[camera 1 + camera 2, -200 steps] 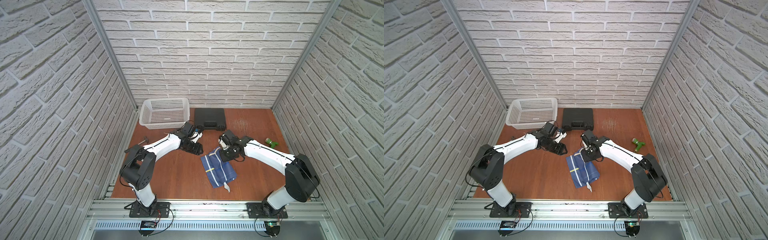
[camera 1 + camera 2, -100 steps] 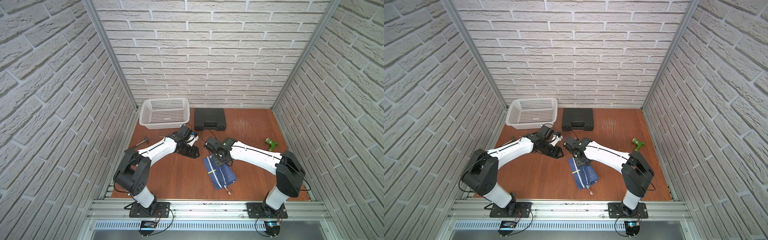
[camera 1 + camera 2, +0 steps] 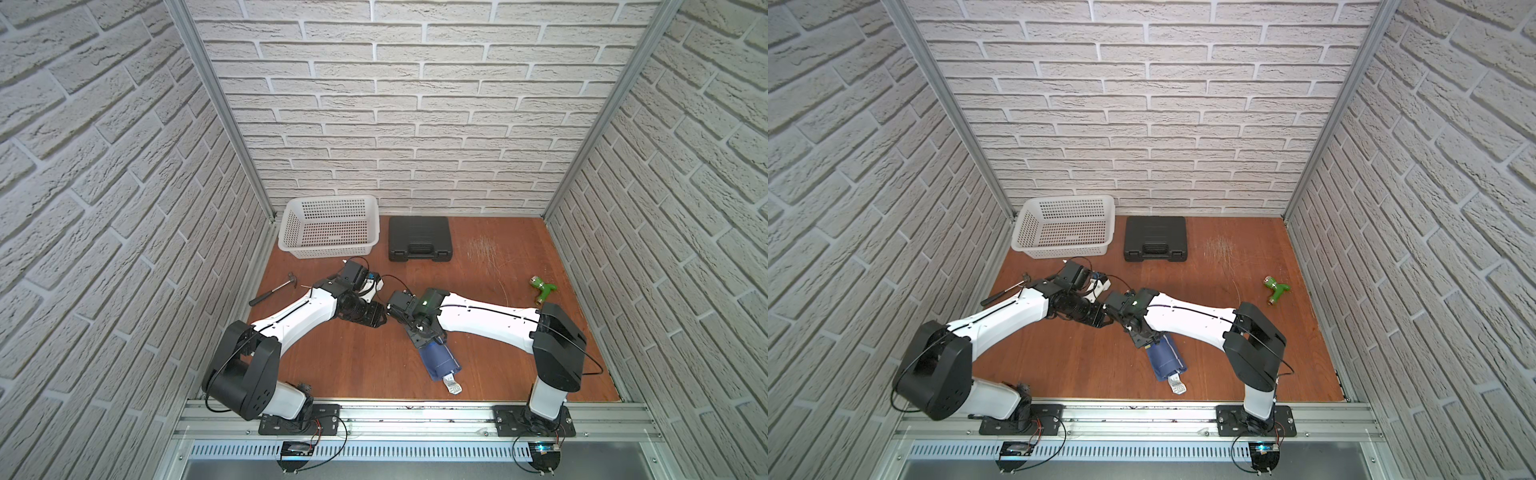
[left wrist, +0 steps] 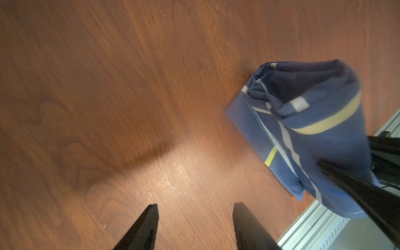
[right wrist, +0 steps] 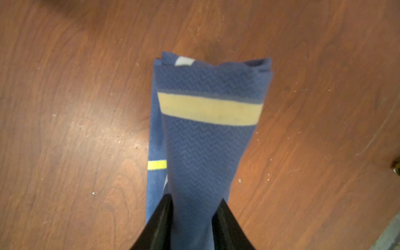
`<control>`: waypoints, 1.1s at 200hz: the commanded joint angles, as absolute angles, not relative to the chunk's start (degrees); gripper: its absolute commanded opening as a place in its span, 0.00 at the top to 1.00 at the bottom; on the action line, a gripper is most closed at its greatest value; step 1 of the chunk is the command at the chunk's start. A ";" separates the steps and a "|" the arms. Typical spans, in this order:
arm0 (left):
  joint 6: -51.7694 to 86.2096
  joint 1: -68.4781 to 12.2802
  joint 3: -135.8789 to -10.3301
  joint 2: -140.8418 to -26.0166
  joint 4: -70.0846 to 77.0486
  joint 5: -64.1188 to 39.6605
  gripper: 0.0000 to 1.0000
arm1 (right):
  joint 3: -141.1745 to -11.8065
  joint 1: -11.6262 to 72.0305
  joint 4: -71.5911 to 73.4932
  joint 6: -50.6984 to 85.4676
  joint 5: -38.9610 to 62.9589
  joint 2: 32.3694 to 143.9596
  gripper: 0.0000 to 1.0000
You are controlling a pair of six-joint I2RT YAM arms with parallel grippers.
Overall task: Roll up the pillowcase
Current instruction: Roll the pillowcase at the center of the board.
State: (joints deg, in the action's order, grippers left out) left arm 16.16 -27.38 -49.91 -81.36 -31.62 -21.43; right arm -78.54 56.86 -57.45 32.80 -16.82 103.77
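The pillowcase [image 3: 441,360] [image 3: 1168,358], navy with white lines and a yellow stripe, lies as a narrow roll near the table's front edge. Its white care tag [image 3: 452,384] sticks out at the near end. My right gripper [image 3: 422,337] [image 3: 1143,338] [image 5: 195,199] is at the roll's far end. Its jaws are part open and opening around the rolled cloth [image 5: 207,129], which fills the gap between the fingers. My left gripper [image 3: 377,319] [image 4: 195,207] is open over bare wood, a little to the left of the roll [image 4: 313,129], and holds nothing.
A white basket [image 3: 328,249] and a black case [image 3: 419,239] stand at the back. A hammer [image 3: 274,289] lies at the left and a green toy drill [image 3: 542,289] at the right. A metal rail [image 3: 395,411] runs along the front edge.
My right gripper has swung left and toward the front with the cloth, and the flat folded pillowcase has become a narrower roll. The left arm has shifted slightly left.
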 commanded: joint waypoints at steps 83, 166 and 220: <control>19.98 -25.69 -44.39 -74.37 -30.94 -22.11 0.40 | -72.18 55.03 -38.02 28.65 5.00 100.81 0.48; 21.40 -31.10 -53.83 -87.72 -22.60 -25.43 0.44 | -54.78 47.46 -32.12 28.01 20.10 85.80 0.54; 16.66 -36.27 -61.20 -100.02 -23.36 -23.78 0.52 | -44.53 45.36 -23.57 30.15 23.19 87.94 0.62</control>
